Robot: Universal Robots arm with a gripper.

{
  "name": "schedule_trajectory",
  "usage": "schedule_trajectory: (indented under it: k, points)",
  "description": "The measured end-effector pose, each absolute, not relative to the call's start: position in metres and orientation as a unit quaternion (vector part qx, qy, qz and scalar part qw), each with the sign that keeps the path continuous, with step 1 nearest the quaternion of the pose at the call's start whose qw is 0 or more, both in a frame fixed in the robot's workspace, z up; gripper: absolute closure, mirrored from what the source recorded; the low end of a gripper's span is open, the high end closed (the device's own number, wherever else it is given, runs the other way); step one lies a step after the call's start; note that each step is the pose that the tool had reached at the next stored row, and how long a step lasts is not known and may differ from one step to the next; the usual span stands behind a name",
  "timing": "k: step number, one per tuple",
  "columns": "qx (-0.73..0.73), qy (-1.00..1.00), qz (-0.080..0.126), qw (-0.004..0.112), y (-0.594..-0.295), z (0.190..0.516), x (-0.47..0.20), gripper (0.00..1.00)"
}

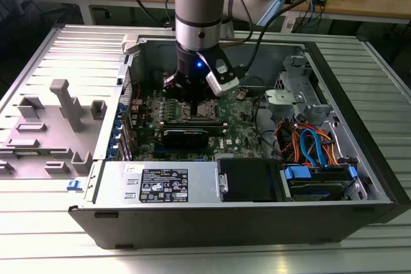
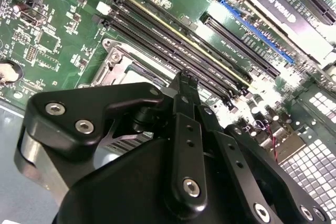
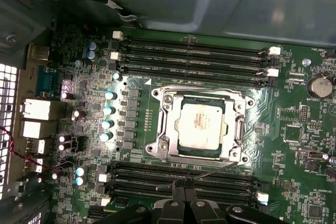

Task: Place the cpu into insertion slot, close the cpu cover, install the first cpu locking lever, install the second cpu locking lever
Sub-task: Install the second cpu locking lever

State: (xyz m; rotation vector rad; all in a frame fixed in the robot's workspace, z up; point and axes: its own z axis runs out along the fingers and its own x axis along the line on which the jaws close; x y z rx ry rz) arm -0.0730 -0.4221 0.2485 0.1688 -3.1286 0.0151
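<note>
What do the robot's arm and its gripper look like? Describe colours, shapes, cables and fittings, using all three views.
The arm is a thick silver-grey cylinder with a light blue cap band at the top of the exterior view. Below it sits a black wrist section with a small blue light and a white-edged box mounted at an angle. Black cables hang behind it. The gripper is matt black, built from linked bars joined by silver screws.

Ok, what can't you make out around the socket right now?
First wrist view: whether the black claw grips the thin metal locking lever; their meeting point is too small.
Second wrist view: the silver-grey metal cpu cover is mostly hidden by the claw.
Exterior view: lever positions, too small.
</note>
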Motion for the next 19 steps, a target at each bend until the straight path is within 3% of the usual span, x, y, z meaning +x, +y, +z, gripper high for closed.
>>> schedule_trajectory:
  k: [19]
  points:
    - [0.060,-0.998,0.003,0.004,-0.425,0.246,-0.086,0.89]
